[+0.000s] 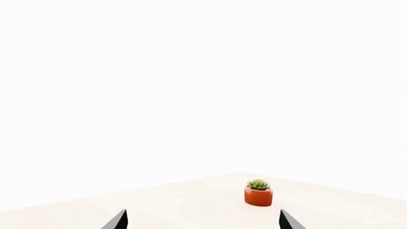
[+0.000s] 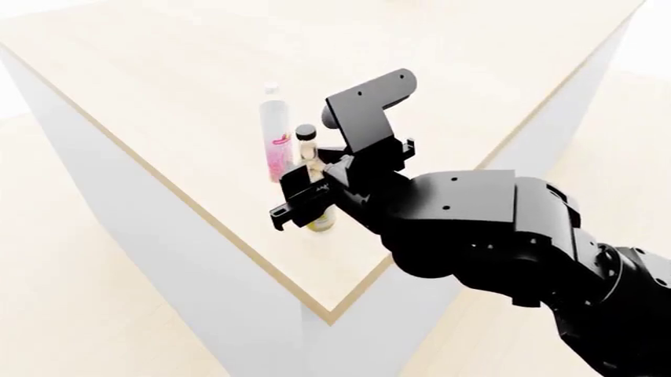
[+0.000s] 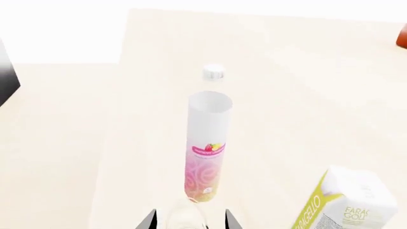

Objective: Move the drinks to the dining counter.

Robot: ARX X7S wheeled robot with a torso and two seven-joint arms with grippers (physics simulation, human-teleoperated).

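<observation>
The dining counter (image 2: 157,71) is a light-wood slab with a sharp corner and white sides. Near that corner stand the slim white bottle with the pink label (image 2: 275,137) and the clear glass bottle with the black cap (image 2: 305,135). My right gripper (image 2: 313,192) is around the glass bottle's middle; its yellow label shows below the fingers. In the right wrist view the glass bottle (image 3: 188,214) sits between the narrowed jaws of the right gripper (image 3: 189,220), the pink-label bottle (image 3: 207,143) stands just beyond, and the white and yellow-green carton (image 3: 346,205) stands beside it. My left gripper (image 1: 203,222) is open and empty.
A small succulent in a red pot (image 1: 258,193) stands on a pale surface ahead of the left gripper. A red edge (image 3: 401,38) shows far off on the counter in the right wrist view. The right arm (image 2: 504,236) hangs over the counter's corner (image 2: 330,318).
</observation>
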